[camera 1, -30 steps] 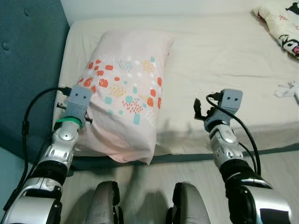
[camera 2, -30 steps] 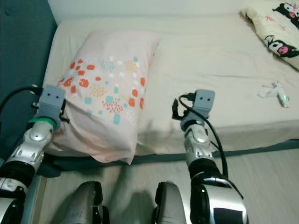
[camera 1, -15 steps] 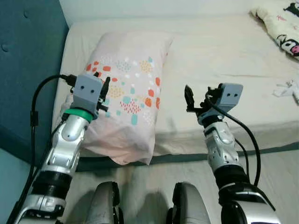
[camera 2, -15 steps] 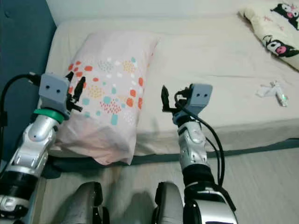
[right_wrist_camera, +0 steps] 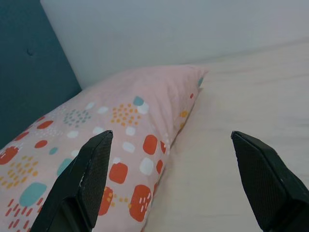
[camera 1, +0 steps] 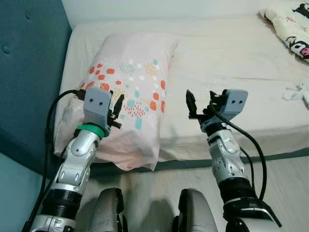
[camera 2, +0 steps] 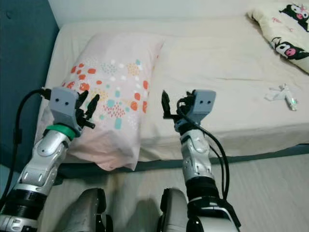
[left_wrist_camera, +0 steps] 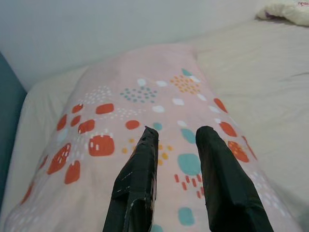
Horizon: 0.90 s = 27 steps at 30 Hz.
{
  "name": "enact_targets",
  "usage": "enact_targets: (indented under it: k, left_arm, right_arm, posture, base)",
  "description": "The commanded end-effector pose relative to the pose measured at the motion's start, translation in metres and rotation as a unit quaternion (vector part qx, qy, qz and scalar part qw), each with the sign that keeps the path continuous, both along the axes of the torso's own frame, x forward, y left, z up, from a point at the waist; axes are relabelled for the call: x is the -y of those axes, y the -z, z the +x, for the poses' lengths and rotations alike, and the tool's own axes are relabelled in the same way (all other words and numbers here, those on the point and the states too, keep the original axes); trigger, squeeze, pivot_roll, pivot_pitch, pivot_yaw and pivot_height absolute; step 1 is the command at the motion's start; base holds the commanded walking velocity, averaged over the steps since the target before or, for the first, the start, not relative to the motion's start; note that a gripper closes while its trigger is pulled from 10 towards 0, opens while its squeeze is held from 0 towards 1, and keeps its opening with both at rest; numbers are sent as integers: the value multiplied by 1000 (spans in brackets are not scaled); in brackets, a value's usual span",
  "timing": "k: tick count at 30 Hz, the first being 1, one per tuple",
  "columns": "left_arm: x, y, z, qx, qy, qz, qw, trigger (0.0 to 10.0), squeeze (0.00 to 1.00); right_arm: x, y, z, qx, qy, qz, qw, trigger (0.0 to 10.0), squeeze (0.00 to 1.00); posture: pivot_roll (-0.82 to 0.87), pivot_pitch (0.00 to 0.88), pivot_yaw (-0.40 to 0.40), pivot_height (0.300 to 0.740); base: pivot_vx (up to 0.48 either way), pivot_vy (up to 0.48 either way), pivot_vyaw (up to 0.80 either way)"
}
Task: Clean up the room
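over the bed's near edge, pillow, both grippers open

Soft, even indoor light fills all four views, bright enough that the cream bed sheet looks slightly washed out, with no hard glare anywhere. Shadows are faint and diffuse: a dim one lies on the sheet beside the patterned pillow, and a darker band runs under the mattress edge along the floor. The head views are sharp with mild wide-angle bending at the edges, while in the wrist views the close black fingers are slightly soft and the pillow beyond stays reasonably clear.
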<state>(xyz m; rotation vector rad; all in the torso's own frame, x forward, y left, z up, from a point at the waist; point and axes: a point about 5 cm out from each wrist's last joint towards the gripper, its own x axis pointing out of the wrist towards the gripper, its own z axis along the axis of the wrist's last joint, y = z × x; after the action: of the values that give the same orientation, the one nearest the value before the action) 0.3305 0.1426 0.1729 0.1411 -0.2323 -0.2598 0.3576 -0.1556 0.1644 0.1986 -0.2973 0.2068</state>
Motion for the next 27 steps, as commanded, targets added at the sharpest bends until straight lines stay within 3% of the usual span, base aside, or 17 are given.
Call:
enact_targets:
  k: [1,6,27]
  left_arm:
    - [-1,3,-1,-10,3,-2,1000,10000,0]
    - [-5,0,3,-7,-19,3,1000,10000,0]
    - [-2,5,1,-25,-19,5,999,10000,0]
  right_arm:
    - [-1,5,-3,-8,-8,3,1000,10000,0]
    - [-3,4,-4,-6,-16,6,1000,10000,0]
    - [-2,4,-7,-17,-14,2,1000,10000,0]
  posture:
    - [62,96,59,609]
    - [60,94,55,609]
    - [56,98,53,609]
  base:
    - [0,0,0]
    - [0,0,0]
    - [0,0,0]
